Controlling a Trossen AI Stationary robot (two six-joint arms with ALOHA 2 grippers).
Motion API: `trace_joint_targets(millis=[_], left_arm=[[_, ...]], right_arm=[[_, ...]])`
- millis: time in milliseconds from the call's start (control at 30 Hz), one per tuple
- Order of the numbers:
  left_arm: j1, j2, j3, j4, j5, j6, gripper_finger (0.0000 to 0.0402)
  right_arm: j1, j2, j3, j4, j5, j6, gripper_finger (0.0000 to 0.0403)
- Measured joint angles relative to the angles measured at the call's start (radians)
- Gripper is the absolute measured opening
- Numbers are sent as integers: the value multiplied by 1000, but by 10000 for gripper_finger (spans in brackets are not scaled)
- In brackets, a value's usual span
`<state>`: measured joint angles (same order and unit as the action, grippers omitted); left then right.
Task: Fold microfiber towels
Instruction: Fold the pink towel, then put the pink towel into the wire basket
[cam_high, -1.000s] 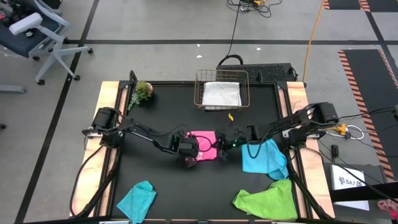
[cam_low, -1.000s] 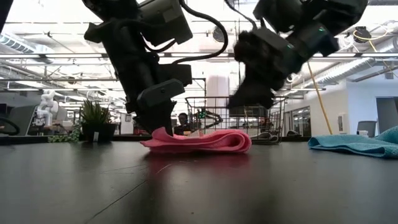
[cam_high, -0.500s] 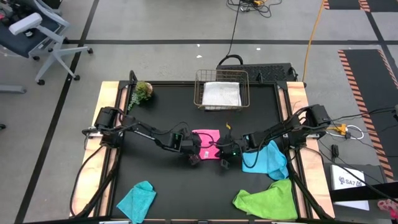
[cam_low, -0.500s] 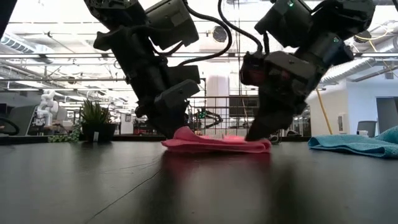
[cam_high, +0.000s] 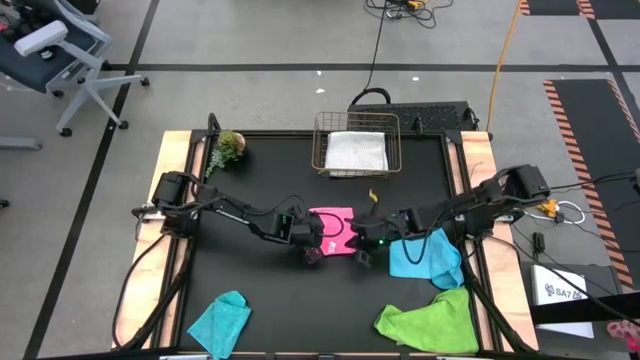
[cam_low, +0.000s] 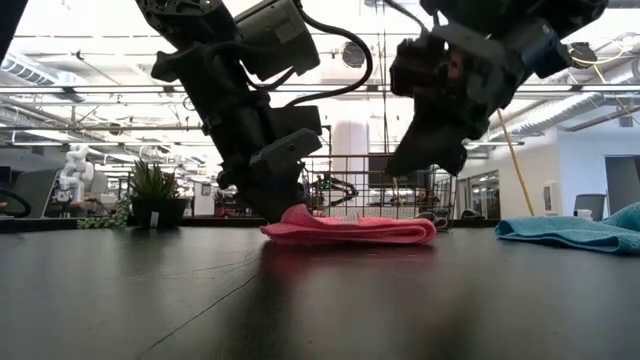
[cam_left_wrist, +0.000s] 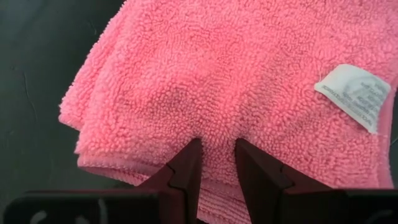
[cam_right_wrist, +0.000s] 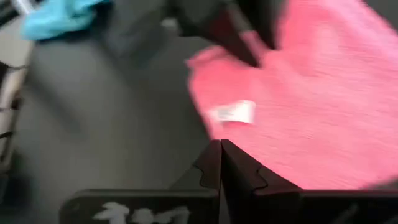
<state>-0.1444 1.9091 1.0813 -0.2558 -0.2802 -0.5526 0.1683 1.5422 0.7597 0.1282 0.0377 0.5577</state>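
Note:
The hot pink towel lies folded into a small flat stack at the table's middle. My left gripper is down on its near left end, with a narrow gap between the fingers. My right gripper is shut and hangs above the towel's right end, clear of it. A sky blue towel lies crumpled at the right, a lime green towel at the near right and a teal towel at the near left. A white towel lies folded in a wire basket. My left gripper has its two fingertips set into the top of the pink towel close to its near left edge, with a narrow strip of cloth between them. The fingers slant down from the table's left. The towel lies flat on the table, several layers showing at its edge.
The wire basket stands at the far middle and a small green plant at the far left. A small yellow object is on my right arm. Bare black tabletop lies between the teal and lime green towels.
My right gripper came down on the pink towel's right end, pressed it, then rose clear again, shut all along. The towel's right fold, rounded and thick a second ago, now lies flat.

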Motion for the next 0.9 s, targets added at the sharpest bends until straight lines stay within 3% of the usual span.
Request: trace_joint_targets(millis=[67,267,667,900], left_arm=[[-1,-1,0,-1,7,0,104],[-8,-1,0,-2,11,-3,104],[-8,-1,1,-2,14,-3,104],[-8,-2,1,-2,14,-3,104]], right_arm=[[-29,-1,0,-48,5,26,0],[-93,11,-1,-150,-122,83,12],[-180,14,0,-164,-121,237,141],[-201,85,0,-152,-164,251,181]])
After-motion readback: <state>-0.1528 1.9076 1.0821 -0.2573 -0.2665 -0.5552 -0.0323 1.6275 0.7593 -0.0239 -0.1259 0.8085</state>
